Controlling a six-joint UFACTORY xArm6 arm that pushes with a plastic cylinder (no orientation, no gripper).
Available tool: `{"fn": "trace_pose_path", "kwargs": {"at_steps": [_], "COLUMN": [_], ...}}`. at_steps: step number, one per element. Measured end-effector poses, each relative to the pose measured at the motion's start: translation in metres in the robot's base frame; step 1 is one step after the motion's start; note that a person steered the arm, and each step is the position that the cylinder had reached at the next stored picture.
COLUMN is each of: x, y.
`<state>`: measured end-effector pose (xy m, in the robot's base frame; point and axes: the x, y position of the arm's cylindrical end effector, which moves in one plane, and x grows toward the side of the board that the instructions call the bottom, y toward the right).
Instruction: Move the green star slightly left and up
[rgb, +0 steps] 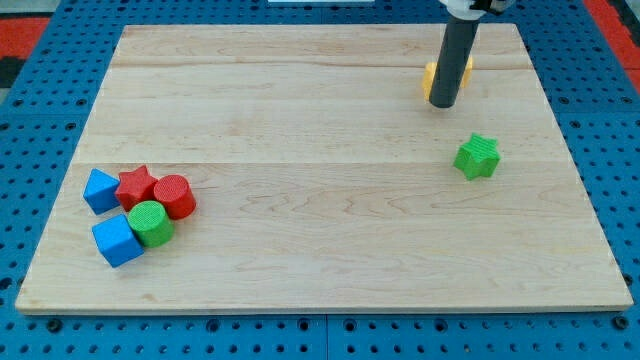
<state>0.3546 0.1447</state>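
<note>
Green star (477, 157) lies below-right of my tip (441, 104); the rod has no hand, holding nothing.

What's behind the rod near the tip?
A yellow block sits behind my tip, showing at both sides of the rod. Its middle is covered, so its shape can't be made out. The green star lies apart, below-right.

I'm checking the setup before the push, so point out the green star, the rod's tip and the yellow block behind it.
green star (477, 157), camera view, centre of its top face.
my tip (441, 104), camera view, the rod's very lower end, up-left of the star.
yellow block (429, 78), camera view, its visible left edge beside the rod.
</note>
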Motion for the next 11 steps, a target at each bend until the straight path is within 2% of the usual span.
{"fn": "trace_pose_path", "kwargs": {"at_steps": [2, 3, 4, 6, 8, 9, 10, 11], "x": [0.084, 0.129, 0.147, 0.098, 0.128, 0.12, 0.091, 0.079], "y": [0.069, 0.081, 0.049, 0.09, 0.04, -0.007, -0.018, -0.046]}}
